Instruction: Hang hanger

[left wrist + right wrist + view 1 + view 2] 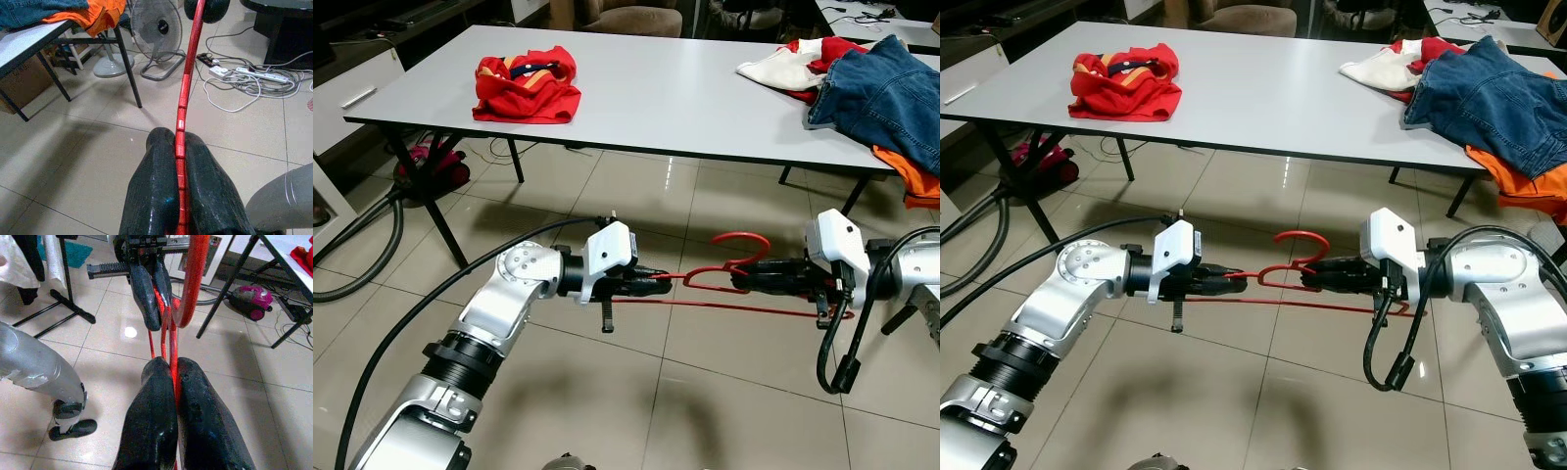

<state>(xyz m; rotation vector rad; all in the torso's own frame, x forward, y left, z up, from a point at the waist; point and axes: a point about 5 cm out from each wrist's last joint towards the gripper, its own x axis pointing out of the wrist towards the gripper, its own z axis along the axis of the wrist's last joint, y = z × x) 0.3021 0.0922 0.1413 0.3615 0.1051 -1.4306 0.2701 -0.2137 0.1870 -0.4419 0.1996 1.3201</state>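
From the head camera I see both arms held out over the tiled floor (705, 392), sharing one red hanger (705, 305) between them in front of the white table (666, 98). My left gripper (661, 285) has its two black fingers (156, 196) pressed together on one end of the hanger's thin red bar; the left wrist view shows the bar running up out of the seam between the pads with no gap on either side. My right gripper (744, 278) is clamped the same way near the hanger's neck, just under the curved hook (741, 242), and the right wrist view shows its fingers (151, 421) closed tight on the red wire with the hook rising just beyond them. The hanger lies roughly level in the air, well clear of the floor, hook pointing up and towards the table.

On the table, a folded red shirt (527, 85) lies near the left end. At the right end sits a heap of clothes: blue jeans (886, 93) on top, a white and red garment (793, 67) beside them, and an orange cloth (911, 176) hanging over the edge. A magenta vacuum cleaner (433, 164) stands under the table by the left legs, its grey hose (372, 245) curling across the tiles. The left wrist view also takes in a floor fan (155, 29) and a power strip (244, 73) with tangled white cables.
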